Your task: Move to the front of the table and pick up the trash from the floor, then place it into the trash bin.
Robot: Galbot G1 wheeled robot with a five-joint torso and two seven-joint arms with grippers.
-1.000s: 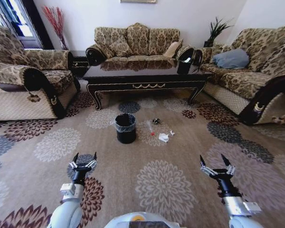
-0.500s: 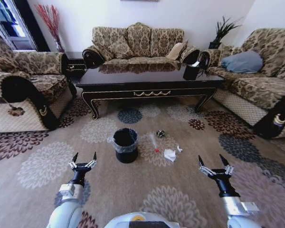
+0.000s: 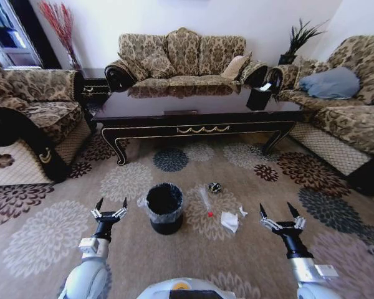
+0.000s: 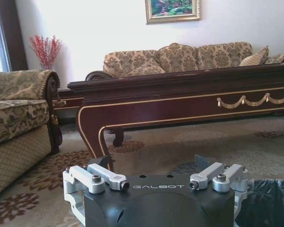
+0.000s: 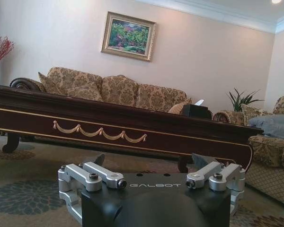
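Both my arms are just held out low in front of me, pointing ahead over the floor. My left gripper hangs with its fingers spread wide, just left of the trash bin, and my right gripper is spread the same way, off to the right of the trash. Nothing's in either one. The crumpled white paper lies on the carpet right of the bin, with the clear wrapper and the dark round scrap a bit farther back, all between me and the table. Compared to half a second ago the whole scene sits closer and lower in the head view, so my camera has moved; arms look the same.
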